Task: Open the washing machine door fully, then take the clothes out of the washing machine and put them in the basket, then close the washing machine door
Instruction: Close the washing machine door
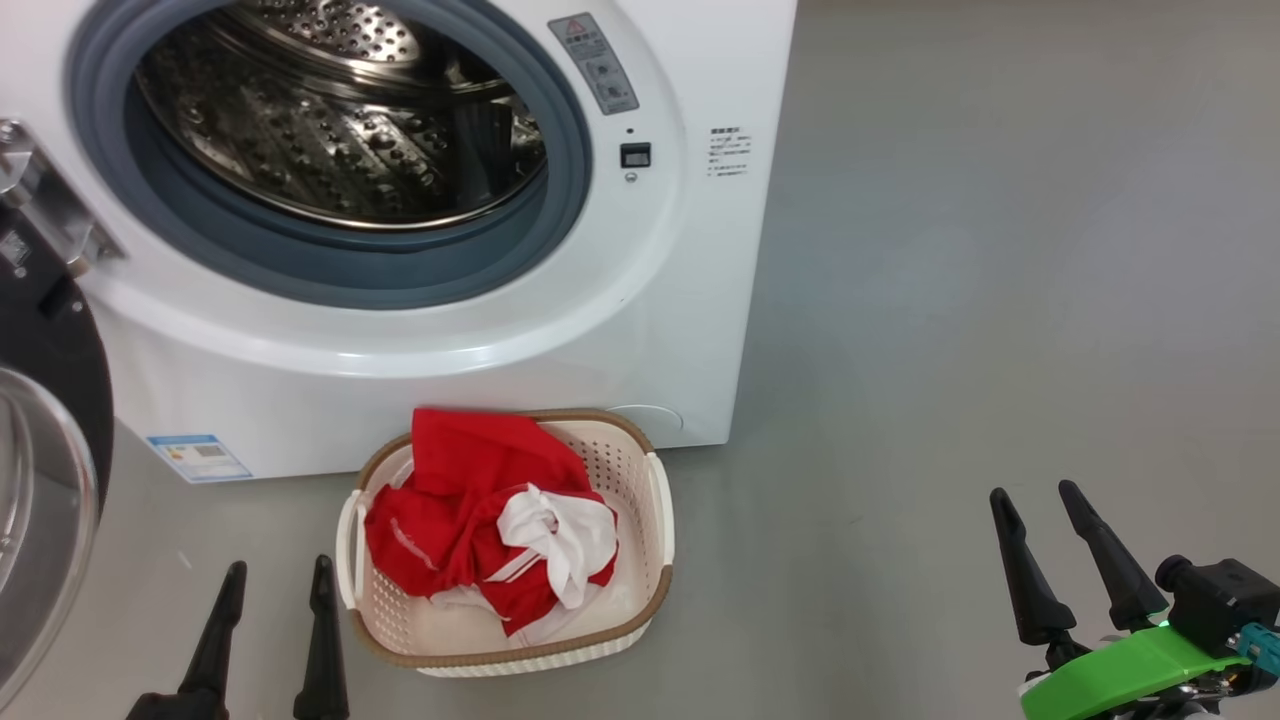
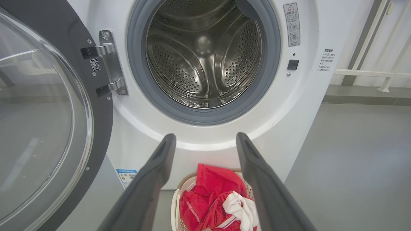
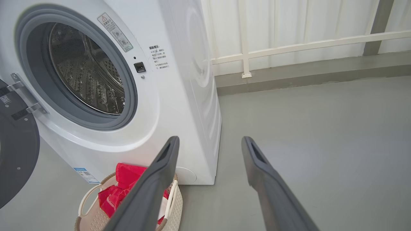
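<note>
Clothes of red-and-white fabric (image 1: 450, 490) lie in the cream perforated plastic basket (image 1: 625, 465) (round black door (image 1: 60, 350) open); our left gripper (image 1: 280, 563) and right gripper (image 1: 1034, 489) gape wide, empty.

Clothes (image 1: 480, 520) fill the basket (image 1: 655, 520) before the washing machine (image 1: 600, 330).

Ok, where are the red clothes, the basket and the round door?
Bright red and white fabric clothes (image 1: 450, 500), head view, on the red heap.
Cream perforated plastic basket with brown rim (image 1: 632, 472), head view, on its right inner wall.
Round black glass-windowed door (image 2: 41, 122), left wrist view, on the glass.
</note>
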Motion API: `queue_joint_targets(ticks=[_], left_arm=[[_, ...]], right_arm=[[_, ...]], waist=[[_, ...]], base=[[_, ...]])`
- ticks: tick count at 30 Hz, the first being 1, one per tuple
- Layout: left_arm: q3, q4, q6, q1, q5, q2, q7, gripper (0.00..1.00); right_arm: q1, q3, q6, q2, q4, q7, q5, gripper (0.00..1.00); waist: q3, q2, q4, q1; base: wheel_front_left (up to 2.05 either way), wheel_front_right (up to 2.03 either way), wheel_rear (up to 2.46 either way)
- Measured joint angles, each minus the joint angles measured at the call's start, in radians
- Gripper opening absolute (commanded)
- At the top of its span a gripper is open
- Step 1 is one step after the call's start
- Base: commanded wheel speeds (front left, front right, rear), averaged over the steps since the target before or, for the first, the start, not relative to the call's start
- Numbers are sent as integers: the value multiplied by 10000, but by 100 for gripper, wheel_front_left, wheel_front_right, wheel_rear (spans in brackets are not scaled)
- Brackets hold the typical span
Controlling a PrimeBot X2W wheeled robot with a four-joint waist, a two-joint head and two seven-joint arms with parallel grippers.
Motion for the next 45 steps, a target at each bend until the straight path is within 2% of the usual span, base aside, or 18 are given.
queue_joint_targets(ticks=[12, 38, 45], left_arm=[[-188, 98, 311, 5, -295, 2, 0, 100], [-936, 343, 890, 416, -1440, 4, 0, 100], [-1053, 397, 922, 459, -1569, 4, 0, 100]], right_arm=[[-2, 343, 0, -230, 21, 0, 0, 100], [-56, 1220, 0, -591, 169, 2, 4, 100], [-56, 1325, 0, -604, 201, 2, 15, 100]], waist=[[-55, 0, 918, 0], [-317, 0, 4509, -1], [-443, 0, 5229, 0]], base=[[0, 0, 0], [0, 0, 0], [0, 0, 0]])
